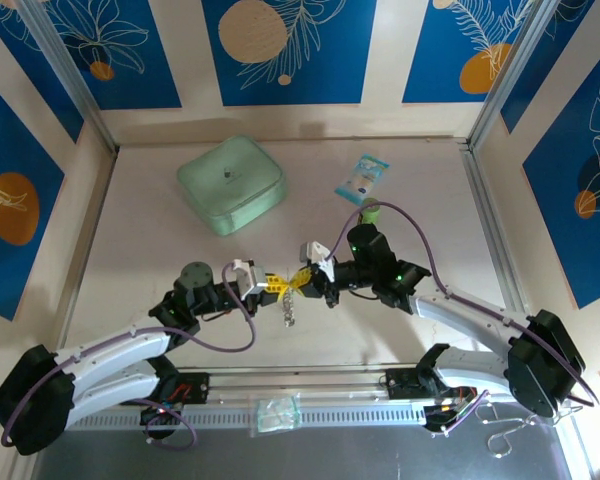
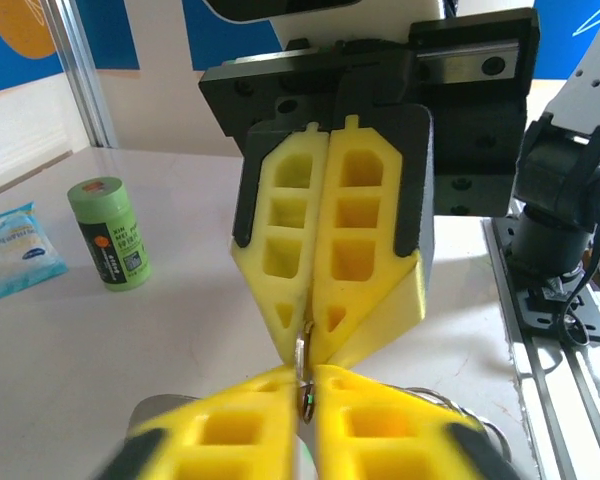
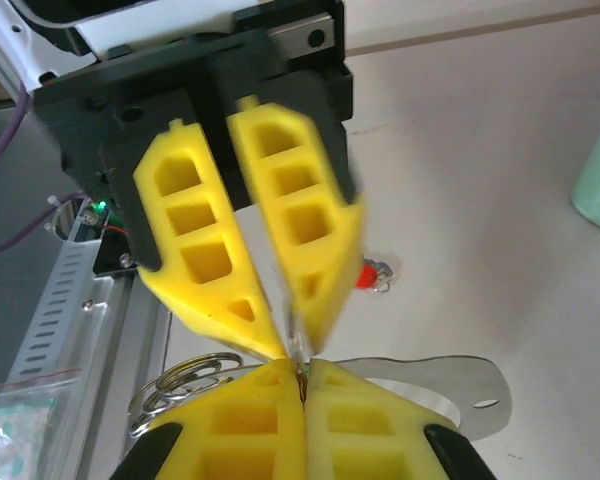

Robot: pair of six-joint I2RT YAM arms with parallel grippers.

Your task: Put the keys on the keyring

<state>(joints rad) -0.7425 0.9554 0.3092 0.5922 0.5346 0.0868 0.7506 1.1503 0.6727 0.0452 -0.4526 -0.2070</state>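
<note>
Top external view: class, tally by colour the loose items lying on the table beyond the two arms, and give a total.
Green: 2 (mint-green pouch, green cylinder)
Blue and white: 1 (packet)
Total: 3

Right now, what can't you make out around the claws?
- Thin metal piece pinched between left claw and right claw: both wrist views, yellow fingers cover most; top view, too small to identify.
- Red key: right wrist, tiny, soft focus.
- Silver rings: right wrist, cut off by right claw's finger.
- Green cylinder: top view, part-hidden by right arm.
</note>
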